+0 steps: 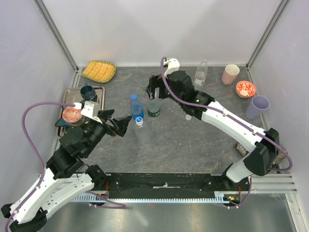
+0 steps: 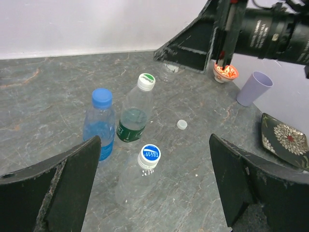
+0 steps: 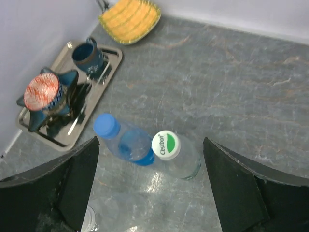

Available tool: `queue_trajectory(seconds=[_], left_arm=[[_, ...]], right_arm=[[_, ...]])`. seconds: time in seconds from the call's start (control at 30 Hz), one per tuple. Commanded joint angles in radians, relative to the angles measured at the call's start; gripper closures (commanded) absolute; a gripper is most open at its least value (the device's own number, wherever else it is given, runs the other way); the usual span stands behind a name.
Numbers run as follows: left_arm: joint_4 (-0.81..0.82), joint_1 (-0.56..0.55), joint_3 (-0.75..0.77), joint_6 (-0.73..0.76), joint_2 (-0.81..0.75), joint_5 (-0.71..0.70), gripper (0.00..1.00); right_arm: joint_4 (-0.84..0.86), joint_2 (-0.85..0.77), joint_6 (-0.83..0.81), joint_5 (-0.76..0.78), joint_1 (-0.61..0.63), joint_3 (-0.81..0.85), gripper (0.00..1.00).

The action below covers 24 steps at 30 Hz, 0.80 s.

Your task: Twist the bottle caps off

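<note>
Blue-capped bottle (image 2: 100,130), green-label bottle (image 2: 133,118) and clear bottle (image 2: 140,174) sit clustered mid-frame on the worktop (image 1: 169,140), caps on. A white cap (image 2: 182,124) lies loose to their right. Left fingers (image 2: 58,188) gape wide, empty, well higher than the clear bottle. Right fingers (image 3: 63,188) are wide above the green-label one.

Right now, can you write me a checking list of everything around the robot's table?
Surface: grey marbled tabletop, nothing spilled seen.
Job's things: blue-tinted plastic bottle, blue cap on; clear bottle with dark green label, white-and-green cap on; near clear bottle, white-and-blue cap on; far clear bottle; small plain white cap lying loose.
Clutter: yellow ridged dish; metal tray holding dark blue mug; pink cup; red patterned bowl; purple cup.
Grippers: left gripper open, empty; right gripper open, empty.
Cables: purple cable on each arm.
Surroundings: pale walls, metal frame posts.
</note>
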Motion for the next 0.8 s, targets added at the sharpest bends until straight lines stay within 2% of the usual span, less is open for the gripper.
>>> queue_trajectory(seconds=[0.0, 0.4, 0.77], left_arm=[[-0.028, 0.0, -0.016, -0.06, -0.032, -0.046, 0.0], [-0.073, 0.0, -0.026, -0.077, -0.045, -0.019, 0.01], [-0.071, 0.0, -0.025, -0.068, -0.026, 0.0, 0.01]], right_arm=[[-0.002, 0.055, -0.018, -0.035, 0.011, 0.008, 0.05], [0.006, 0.161, -0.009, 0.016, 0.03, 0.009, 0.09], [0.017, 0.212, -0.003, 0.099, 0.03, 0.006, 0.18]])
